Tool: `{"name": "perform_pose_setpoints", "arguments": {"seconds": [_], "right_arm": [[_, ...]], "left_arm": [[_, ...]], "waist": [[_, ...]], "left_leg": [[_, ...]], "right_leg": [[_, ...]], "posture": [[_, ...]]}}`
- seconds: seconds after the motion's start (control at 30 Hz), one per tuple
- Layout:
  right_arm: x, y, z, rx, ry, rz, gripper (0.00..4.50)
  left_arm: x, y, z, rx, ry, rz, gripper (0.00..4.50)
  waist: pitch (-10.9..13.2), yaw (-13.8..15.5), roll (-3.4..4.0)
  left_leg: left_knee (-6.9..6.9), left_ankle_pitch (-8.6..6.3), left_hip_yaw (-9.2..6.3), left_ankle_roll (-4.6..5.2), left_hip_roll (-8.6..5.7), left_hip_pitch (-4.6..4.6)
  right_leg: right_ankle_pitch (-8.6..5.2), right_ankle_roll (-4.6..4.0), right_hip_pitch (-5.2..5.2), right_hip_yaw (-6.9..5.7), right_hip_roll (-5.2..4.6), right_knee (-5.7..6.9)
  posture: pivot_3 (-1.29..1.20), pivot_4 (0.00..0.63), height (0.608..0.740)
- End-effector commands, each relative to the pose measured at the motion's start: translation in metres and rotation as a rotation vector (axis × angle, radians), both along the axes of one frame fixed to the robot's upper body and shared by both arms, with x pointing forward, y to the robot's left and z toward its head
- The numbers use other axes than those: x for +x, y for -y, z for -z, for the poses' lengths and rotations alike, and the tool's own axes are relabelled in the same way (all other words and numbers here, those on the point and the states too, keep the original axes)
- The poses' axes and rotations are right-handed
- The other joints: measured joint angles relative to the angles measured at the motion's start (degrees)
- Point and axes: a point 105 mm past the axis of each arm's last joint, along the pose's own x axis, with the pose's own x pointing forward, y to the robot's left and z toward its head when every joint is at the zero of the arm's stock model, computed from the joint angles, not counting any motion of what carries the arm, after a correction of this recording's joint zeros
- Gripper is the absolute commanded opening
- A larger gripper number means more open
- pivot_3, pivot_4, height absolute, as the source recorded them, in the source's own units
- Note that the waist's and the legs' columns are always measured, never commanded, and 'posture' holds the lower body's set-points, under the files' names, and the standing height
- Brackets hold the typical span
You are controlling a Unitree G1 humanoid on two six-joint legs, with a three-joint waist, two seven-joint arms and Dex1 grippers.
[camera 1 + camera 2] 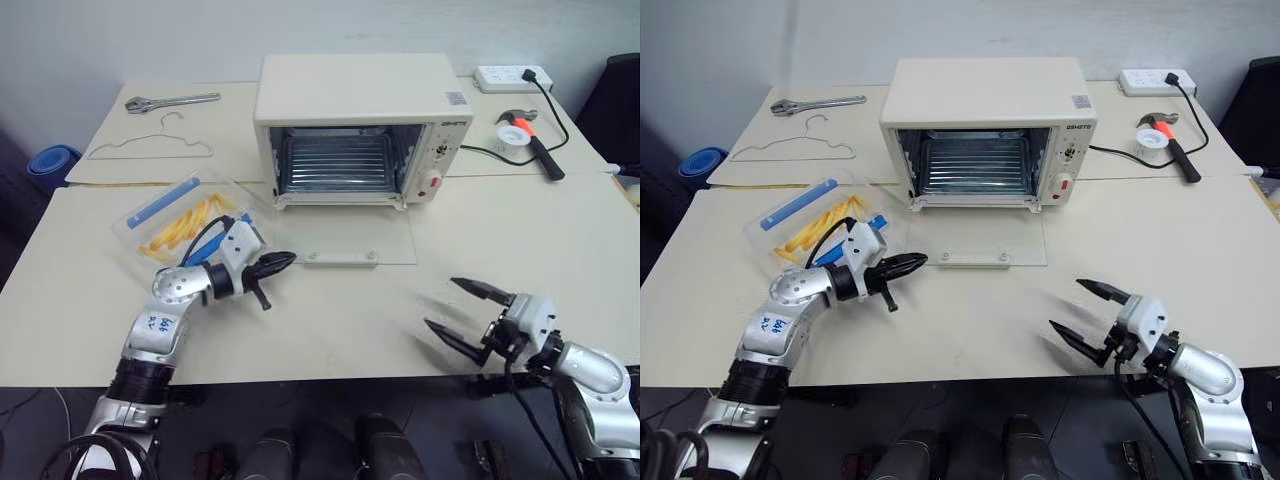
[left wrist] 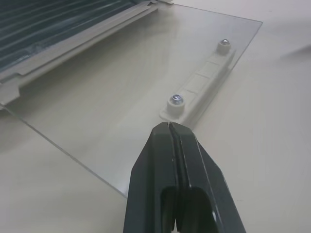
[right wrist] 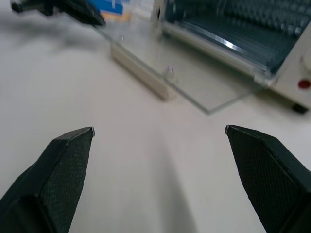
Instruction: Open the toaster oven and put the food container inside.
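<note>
The cream toaster oven point(image 1: 360, 95) stands at the back of the table with its glass door point(image 1: 358, 240) folded flat onto the tabletop and its wire rack showing inside. To the oven's left lies the clear food container point(image 1: 185, 222) with blue clips and yellow sticks inside. My left gripper point(image 1: 278, 262) is shut with nothing in it, just off the door's front left corner, pointing at the cream bar handle point(image 2: 199, 87). My right gripper point(image 1: 462, 309) is open and empty near the table's front right edge.
A wrench point(image 1: 170, 101) and a wire hanger point(image 1: 150, 147) lie at the back left. A hammer point(image 1: 535, 140), a roll of tape point(image 1: 513, 134) and a power strip point(image 1: 512, 76) with its cable sit at the back right.
</note>
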Motion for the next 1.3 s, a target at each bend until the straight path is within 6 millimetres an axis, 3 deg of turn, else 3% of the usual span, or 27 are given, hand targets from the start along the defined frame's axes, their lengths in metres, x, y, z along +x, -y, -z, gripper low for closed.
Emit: {"name": "perform_pose_setpoints", "arguments": {"seconds": [0.03, 0.1, 0.17, 0.37, 0.47, 0.53, 0.73, 0.8, 0.87, 1.0, 1.17, 1.3], "right_arm": [[-0.002, -0.014, -0.037, 0.123, 0.071, -0.097, 4.50], [0.000, -0.022, -0.049, 0.161, 0.116, -0.124, 4.50], [0.002, -0.033, -0.058, 0.174, 0.163, -0.164, 4.50], [0.007, -0.060, -0.065, 0.164, 0.235, -0.282, 4.50], [0.008, -0.071, -0.069, 0.159, 0.254, -0.335, 4.50], [0.007, -0.078, -0.070, 0.148, 0.252, -0.373, 4.50], [0.012, -0.083, -0.069, 0.128, 0.240, -0.383, 4.50], [0.014, -0.083, -0.071, 0.122, 0.240, -0.376, 4.50], [0.016, -0.083, -0.071, 0.117, 0.239, -0.372, 4.50], [0.016, -0.084, -0.068, 0.122, 0.229, -0.368, 4.50], [0.013, -0.086, -0.064, 0.139, 0.219, -0.354, 4.50], [0.013, -0.086, -0.062, 0.140, 0.222, -0.344, 4.50]], "left_arm": [[-0.020, -0.017, -0.027, -0.194, 0.035, -0.059, 0.62], [-0.034, -0.035, -0.035, -0.280, 0.039, -0.126, 1.19], [-0.052, -0.069, -0.034, -0.331, 0.026, -0.265, 1.83], [-0.122, -0.151, -0.013, -0.374, -0.092, -0.610, 3.61], [-0.134, -0.184, -0.007, -0.388, -0.115, -0.812, 4.48], [-0.130, -0.198, -0.014, -0.451, -0.095, -0.891, 4.48], [-0.088, -0.189, -0.038, -0.544, -0.149, -0.878, 4.48], [-0.068, -0.194, -0.039, -0.568, -0.237, -0.945, 4.48], [-0.052, -0.201, -0.039, -0.504, -0.313, -1.025, 4.48], [-0.030, -0.197, -0.050, -0.485, -0.368, -1.011, 4.48], [-0.008, -0.200, -0.036, -0.410, -0.502, -1.066, 4.48], [0.002, -0.206, -0.036, -0.400, -0.528, -1.104, 3.60]], "waist": [[0.0, -0.1, -0.01], [0.0, -0.1, -0.01], [0.0, -0.1, -0.03], [0.1, 0.2, -0.13], [0.1, 1.3, -0.11], [0.1, 1.8, -0.09], [0.1, 1.8, -0.14], [0.1, 1.5, -0.14], [0.1, 1.4, -0.14], [0.1, 0.3, -0.14], [0.1, 0.0, -0.14], [0.1, 0.0, -0.16]], "left_leg": [[-0.01, -0.01, -0.02, 0.00, 0.02, 0.01], [-0.01, -0.03, 0.00, -0.02, 0.07, 0.00], [0.00, -0.04, -0.09, -0.07, 0.12, 0.00], [-0.02, -0.13, -0.09, -0.04, 0.15, 0.02], [0.08, -0.16, -0.17, 0.04, 0.09, 0.04], [0.11, -0.16, -0.30, 0.05, 0.10, 0.24], [0.11, -0.19, -0.58, 0.07, 0.03, 0.33], [0.11, -0.20, -0.56, 0.05, 0.04, 0.35], [0.11, -0.21, -0.57, 0.00, 0.07, 0.31], [0.07, -0.26, -0.54, -0.06, 0.10, 0.33], [0.07, -0.27, -0.51, -0.10, 0.11, 0.28], [0.08, -0.28, -0.31, -0.13, 0.08, 0.19]], "right_leg": [[0.00, 0.00, 0.00, 0.01, 0.00, 0.00], [0.00, 0.00, -0.02, 0.08, 0.01, -0.01], [-0.01, -0.03, 0.00, 0.10, 0.03, -0.02], [-0.02, -0.06, 0.09, 0.11, 0.06, -0.14], [-0.03, -0.06, 0.28, 0.01, -0.02, -0.31], [-0.04, -0.09, 0.68, -0.13, -0.01, -0.57], [0.04, -0.06, 0.95, -0.31, -0.02, -0.79], [0.05, -0.05, 0.85, -0.30, -0.01, -0.62], [0.04, -0.07, 0.74, -0.34, 0.03, -0.52], [0.03, -0.08, 0.60, -0.17, 0.17, -0.40], [0.03, -0.08, 0.47, -0.18, 0.25, -0.35], [0.03, -0.08, 0.11, -0.15, 0.32, -0.07]], "posture": [[0.00, 0.150, 0.740], [0.00, 0.150, 0.740], [0.00, 0.150, 0.740], [0.00, 0.150, 0.740], [0.00, 0.150, 0.740], [0.00, 0.150, 0.740], [0.00, 0.150, 0.740], [0.00, 0.150, 0.740], [0.00, 0.150, 0.740], [0.00, 0.150, 0.740], [0.00, 0.150, 0.740], [0.00, 0.150, 0.740]]}}
